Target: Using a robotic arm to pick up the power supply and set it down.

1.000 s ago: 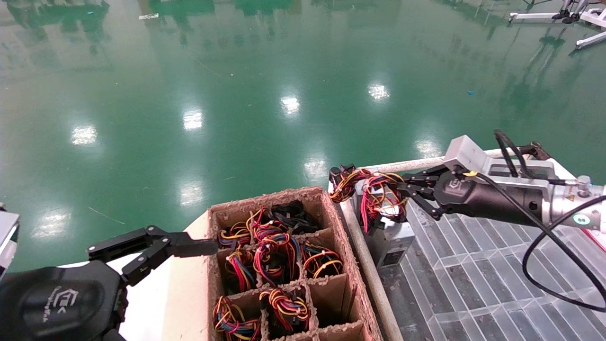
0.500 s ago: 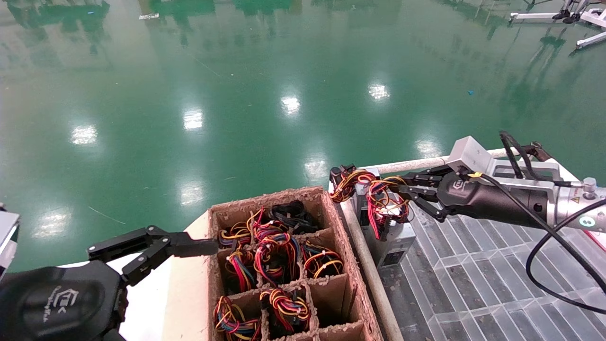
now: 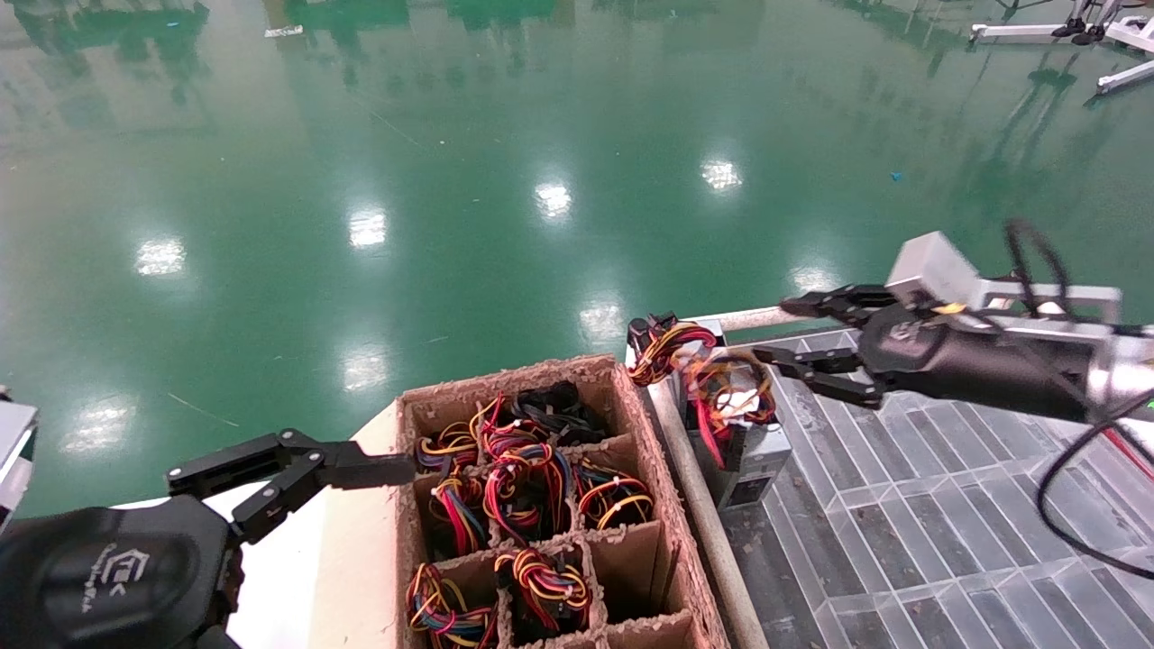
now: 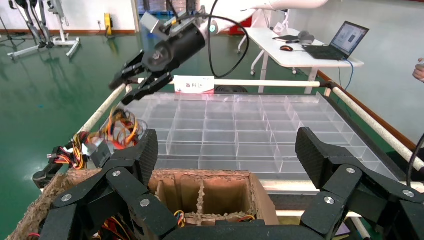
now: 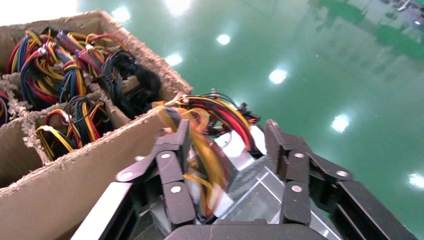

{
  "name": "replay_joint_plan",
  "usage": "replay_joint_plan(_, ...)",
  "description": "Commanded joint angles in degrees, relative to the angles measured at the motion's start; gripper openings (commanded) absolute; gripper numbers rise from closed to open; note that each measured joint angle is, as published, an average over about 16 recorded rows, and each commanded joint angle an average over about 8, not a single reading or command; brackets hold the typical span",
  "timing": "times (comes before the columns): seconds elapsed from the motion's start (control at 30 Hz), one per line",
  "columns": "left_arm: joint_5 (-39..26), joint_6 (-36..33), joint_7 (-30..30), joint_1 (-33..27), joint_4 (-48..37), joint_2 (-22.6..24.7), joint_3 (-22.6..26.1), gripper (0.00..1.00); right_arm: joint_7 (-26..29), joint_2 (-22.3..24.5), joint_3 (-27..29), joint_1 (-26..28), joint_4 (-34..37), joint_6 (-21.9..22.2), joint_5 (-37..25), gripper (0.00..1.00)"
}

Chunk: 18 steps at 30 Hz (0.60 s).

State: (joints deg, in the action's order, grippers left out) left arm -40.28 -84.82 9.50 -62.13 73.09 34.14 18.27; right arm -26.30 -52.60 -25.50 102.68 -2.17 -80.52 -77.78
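Observation:
The power supply (image 3: 750, 458), a small grey metal box with a dark label on its end, stands in the far-left corner of the clear tray (image 3: 902, 505). Its loose red, yellow and orange wires (image 3: 732, 389) lie on top of it. My right gripper (image 3: 775, 332) hovers open just right of and above those wires and touches nothing. In the right wrist view the power supply (image 5: 243, 156) lies below the spread right gripper (image 5: 227, 142), with blurred wires (image 5: 200, 150) by one finger. My left gripper (image 3: 297, 469) is parked, open and empty, at the lower left.
A cardboard divider box (image 3: 505, 374) with several wire bundles in its cells stands left of the tray. A white rail (image 3: 708, 523) runs between them. Another wire bundle with black plugs (image 3: 661, 347) lies just behind the power supply. Green floor lies beyond.
My right gripper let go of the power supply's wires, opened, and drew back up and to the right. The wires sagged onto the box. The left arm stayed still.

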Motion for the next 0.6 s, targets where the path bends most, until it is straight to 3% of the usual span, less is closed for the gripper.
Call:
replay_joint_plan(0.03,0.0,0.0,0.0,0.0,0.0,0.0,0.0,1.0,0.4,0.8,0.3,0.5,0.0,-0.8,0.4,1.0)
replay_joint_plan(0.3,0.0,0.0,0.0,0.0,0.0,0.0,0.0,1.0,1.5,1.9,0.8,0.2,-1.1,-1.8,1.6,1.0)
replay_joint_plan(0.6,0.0,0.0,0.0,0.0,-0.1,0.0,0.0,1.0,6.3,4.0,2.0,-5.3,-10.5,-2.3,6.3,1.0)
